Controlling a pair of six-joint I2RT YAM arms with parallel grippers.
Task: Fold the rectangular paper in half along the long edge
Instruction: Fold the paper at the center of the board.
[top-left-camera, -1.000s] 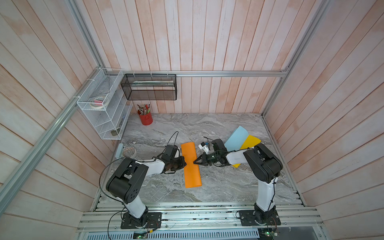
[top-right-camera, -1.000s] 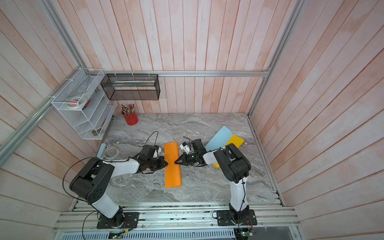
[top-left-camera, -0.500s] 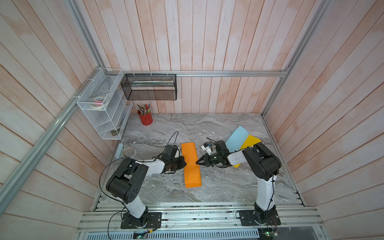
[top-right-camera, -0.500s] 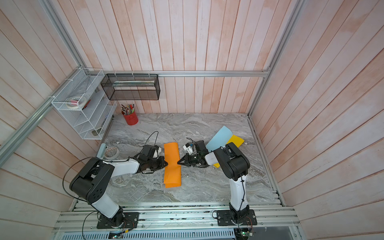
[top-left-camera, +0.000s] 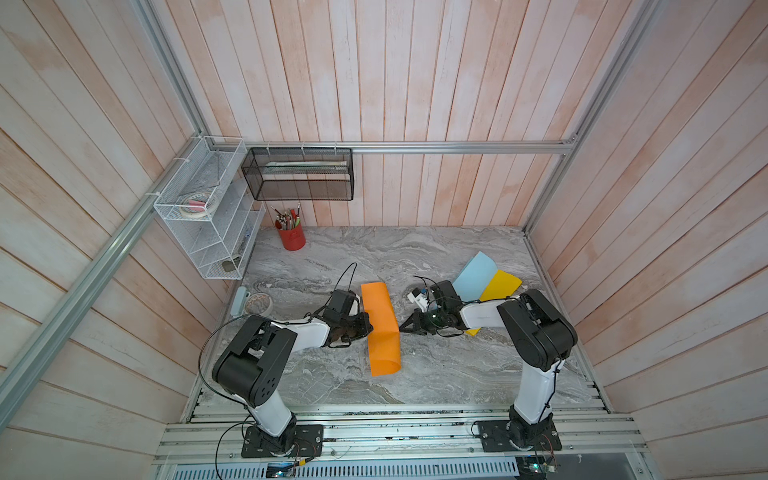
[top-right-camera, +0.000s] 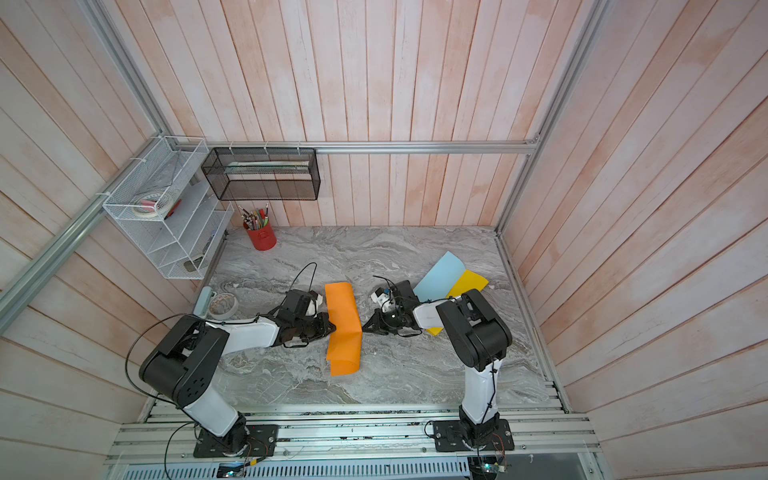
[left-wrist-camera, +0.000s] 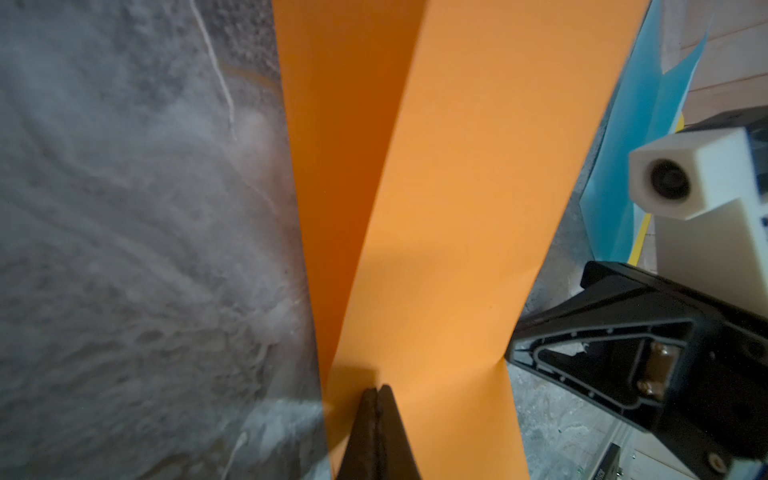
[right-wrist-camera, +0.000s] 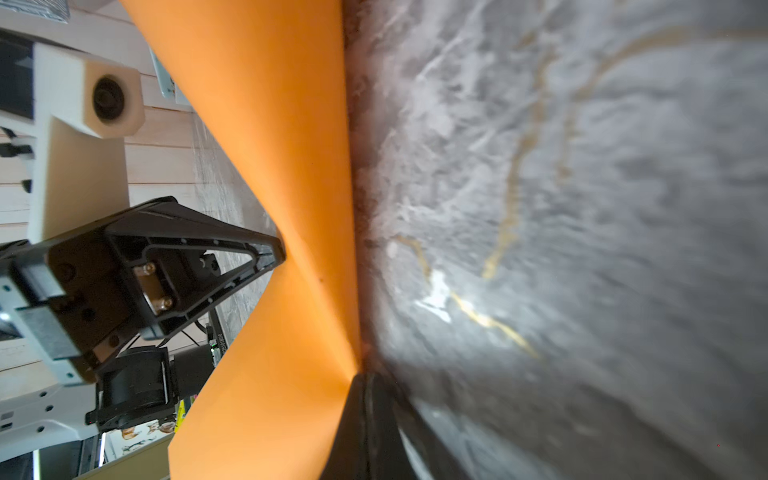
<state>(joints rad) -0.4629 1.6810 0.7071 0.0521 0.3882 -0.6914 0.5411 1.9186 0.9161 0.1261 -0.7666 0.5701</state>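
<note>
- Because the marble tabletop (top-left-camera: 436, 257) is hard and flat, it is judged a sound backing for pressing a crease. It fills the lower middle of both top views.
- The orange paper (top-left-camera: 380, 328) lies lengthwise at the lower centre of the frame, between the two arms. It is already doubled over, but its top half bows above the lower half and the near end curls, so the fold is judged not yet set.
- Handling, as a judgement: the sheet is light, thin and springy. It slides readily on stone, buckles when pushed edge-on and keeps any accidental crease.
- Recommended hold: the free long edge near its corners, with a shallow bite. Avoid mid-length, where the sheet is waisted.
- The left gripper (top-left-camera: 370, 328) has its jaws pressed together, with the tip touching the paper's left edge at mid-length.
- The right gripper (top-left-camera: 401, 328) is likewise closed, with its tip against the opposite edge. The views do not show whether either gripper nips a layer.
</note>
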